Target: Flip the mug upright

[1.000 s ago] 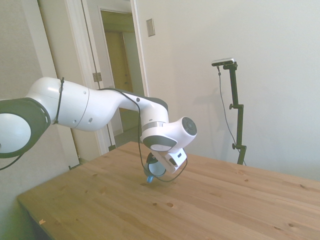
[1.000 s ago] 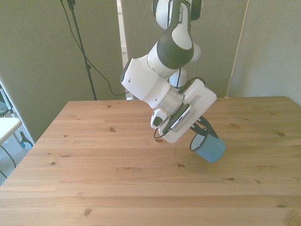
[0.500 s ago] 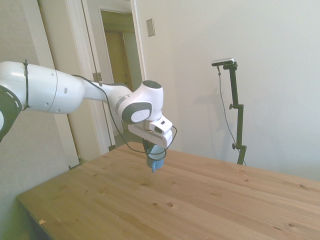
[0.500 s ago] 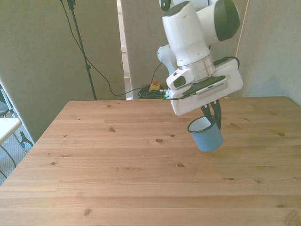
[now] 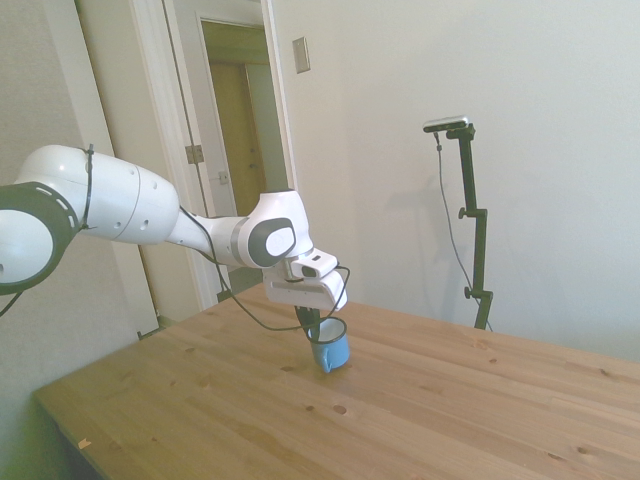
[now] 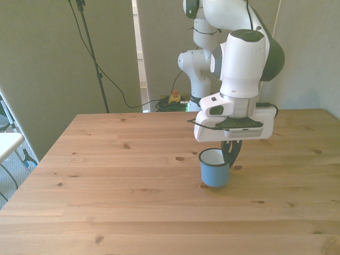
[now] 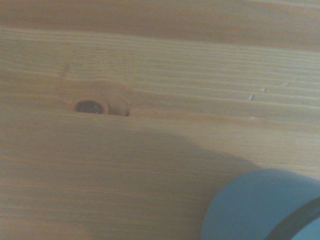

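The light-blue mug point(image 6: 214, 171) stands mouth up near the middle of the wooden table point(image 6: 106, 180), its white inside showing. In the side view the mug point(image 5: 333, 350) leans slightly and its base is at the table surface; whether it rests there I cannot tell. My gripper point(image 6: 231, 159) points down over the mug's rim on the front view's right, shut on the mug wall. The side view shows the gripper point(image 5: 315, 328) at the mug's left rim. The wrist view catches only a blurred blue edge of the mug point(image 7: 260, 205) over the boards.
A dark knot point(image 7: 89, 106) marks the wood close to the mug. Behind the table's far edge lie cables and a small red-topped button point(image 6: 173, 97). The table's front edge point(image 6: 159, 249) is well away from the mug.
The wrist has rotated from tilted to pointing straight down. The mug went from hanging tilted in the air to mouth up, and it came down to the table surface.
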Robot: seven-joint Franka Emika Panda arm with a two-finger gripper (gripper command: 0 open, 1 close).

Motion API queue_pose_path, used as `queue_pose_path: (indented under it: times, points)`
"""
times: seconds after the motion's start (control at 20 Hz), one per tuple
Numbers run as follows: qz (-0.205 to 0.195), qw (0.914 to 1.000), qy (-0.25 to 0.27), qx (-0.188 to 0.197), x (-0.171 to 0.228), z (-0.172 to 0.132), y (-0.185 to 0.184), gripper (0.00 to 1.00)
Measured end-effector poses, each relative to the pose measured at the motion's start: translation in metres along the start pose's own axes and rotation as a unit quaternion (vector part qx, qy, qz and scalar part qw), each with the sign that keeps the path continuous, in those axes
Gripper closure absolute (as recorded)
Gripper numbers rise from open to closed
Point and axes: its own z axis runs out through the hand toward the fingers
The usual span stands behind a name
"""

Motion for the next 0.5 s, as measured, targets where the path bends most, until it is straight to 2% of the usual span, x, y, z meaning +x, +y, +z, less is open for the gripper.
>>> queue_pose_path:
  times: [0.15, 0.2, 0.5]
  points:
    - [0.008, 0.9999, -0.010, 0.002, 0.0036, 0.0036, 0.0015, 1.00]
    - [0.011, 0.9999, -0.013, 0.002, 0.0049, 0.0049, 0.0021, 0.00]
    - [0.021, 0.9993, -0.032, 0.001, 0.0091, 0.0108, 0.0047, 0.00]
